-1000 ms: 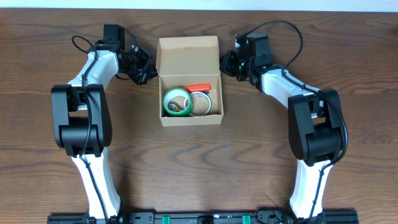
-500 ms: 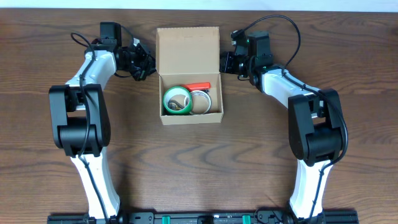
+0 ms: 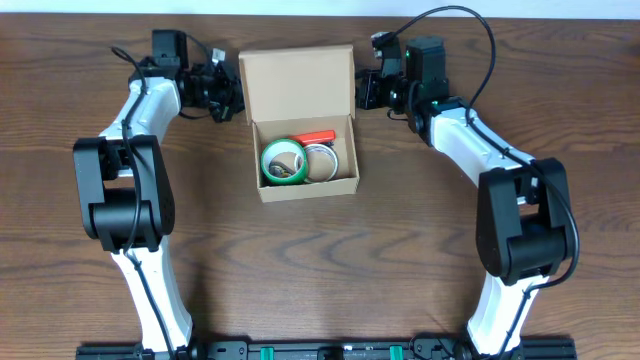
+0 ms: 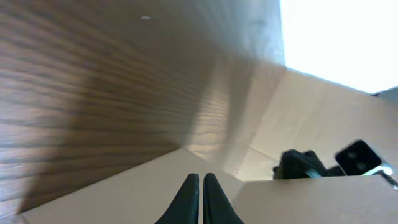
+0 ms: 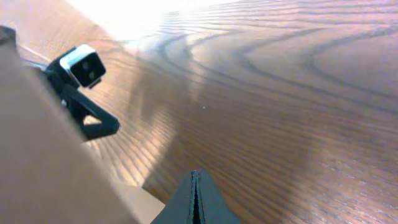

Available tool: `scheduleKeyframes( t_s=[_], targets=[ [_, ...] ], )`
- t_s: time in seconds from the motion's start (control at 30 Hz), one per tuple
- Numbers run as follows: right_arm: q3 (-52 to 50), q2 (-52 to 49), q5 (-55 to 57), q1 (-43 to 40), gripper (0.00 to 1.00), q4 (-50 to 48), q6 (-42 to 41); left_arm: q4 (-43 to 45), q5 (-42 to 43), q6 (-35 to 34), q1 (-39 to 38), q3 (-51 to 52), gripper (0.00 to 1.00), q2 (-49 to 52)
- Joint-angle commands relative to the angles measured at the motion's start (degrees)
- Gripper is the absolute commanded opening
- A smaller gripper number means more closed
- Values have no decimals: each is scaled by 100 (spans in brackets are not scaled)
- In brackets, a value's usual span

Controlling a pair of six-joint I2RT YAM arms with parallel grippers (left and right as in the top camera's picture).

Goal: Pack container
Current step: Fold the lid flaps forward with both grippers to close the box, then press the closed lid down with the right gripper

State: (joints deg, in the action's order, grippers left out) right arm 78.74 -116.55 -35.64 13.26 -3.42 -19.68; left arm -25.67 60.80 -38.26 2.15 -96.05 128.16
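The container, a tan cardboard box (image 3: 305, 190), stands mid-table with its lid flap (image 3: 295, 80) open at the back. Inside lie a green tape roll (image 3: 284, 162), a white tape roll (image 3: 322, 165) and a red item (image 3: 318, 139). My left gripper (image 3: 232, 92) is at the flap's left edge. In the left wrist view its fingers (image 4: 201, 177) are shut, tips against cardboard (image 4: 298, 124). My right gripper (image 3: 360, 90) is at the flap's right edge. In the right wrist view its fingers (image 5: 195, 173) are shut beside the cardboard (image 5: 37, 155).
The dark wooden table (image 3: 420, 250) stretches around the box. Its back edge (image 3: 540, 18) runs close behind both grippers. Each arm's base stands at the front of the table, left (image 3: 231, 348) and right (image 3: 520, 230).
Both grippers have moved toward the table's back edge along the sides of the lid flap. The flap's free edge now sits farther back and the flap looks larger.
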Motion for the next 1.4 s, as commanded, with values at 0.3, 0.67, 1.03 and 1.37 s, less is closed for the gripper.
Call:
scheduleKeyframes(
  t_s=[0.3, 0.67, 1.03, 1.37],
  targets=[
    [33, 874, -116, 109, 1, 1235, 719, -1473, 319, 1274, 17, -774, 5, 105],
    [33, 1709, 1274, 953, 1, 2968, 638, -4236, -1591, 2369, 9, -1860, 5, 105],
    [35, 1700, 2601, 2070, 1, 3838, 459, -5552, -3600, 2256, 9, -2988, 6, 105],
    [35, 1204, 2876, 2441, 1, 4148, 380, -5827, -4044, 2085, 9, -3176, 6, 105]
  ],
)
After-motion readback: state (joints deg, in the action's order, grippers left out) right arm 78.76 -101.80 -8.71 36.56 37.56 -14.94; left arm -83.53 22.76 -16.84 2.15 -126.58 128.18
